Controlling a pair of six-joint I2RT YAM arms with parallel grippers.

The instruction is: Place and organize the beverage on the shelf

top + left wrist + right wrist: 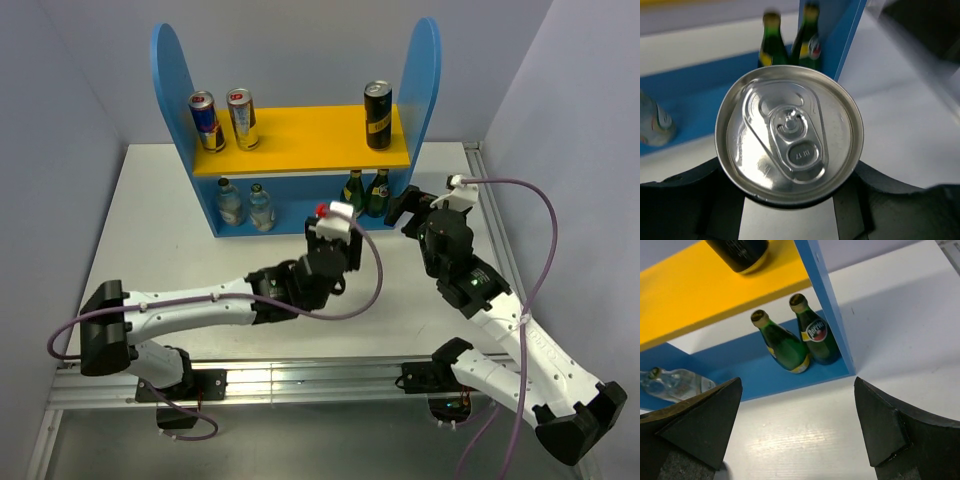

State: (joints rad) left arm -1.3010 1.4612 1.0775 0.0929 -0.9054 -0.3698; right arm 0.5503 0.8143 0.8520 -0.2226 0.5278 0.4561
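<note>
Between the dark fingers [685,200] of the left pincer [790,212] sat a can [789,135], and all it showed was a silver lid with its pull tab. Body, colour and label were hidden below the rim. From overhead the can could not be made out at all, because the wrist covered it. That pincer was clamped on the can, a finger on either side.

Just beyond the can stood the shelf [425,80], its lower level straight ahead. Two green bottles [772,47] were blurred past the lid, tucked against the blue side panel. A clear bottle [655,125] was cut off at the left edge.

Above the pincer, on the yellow-orange board [310,135], a blue-and-silver can [207,120] and a gold can [243,118] stood side by side to the left. A black-and-gold can [377,115] stood well apart to the right.

Further right, the right pincer [797,405] had its jaws wide apart, gripping nothing, and faced the green bottles. Only the black-and-gold can's base showed in its own view.
</note>
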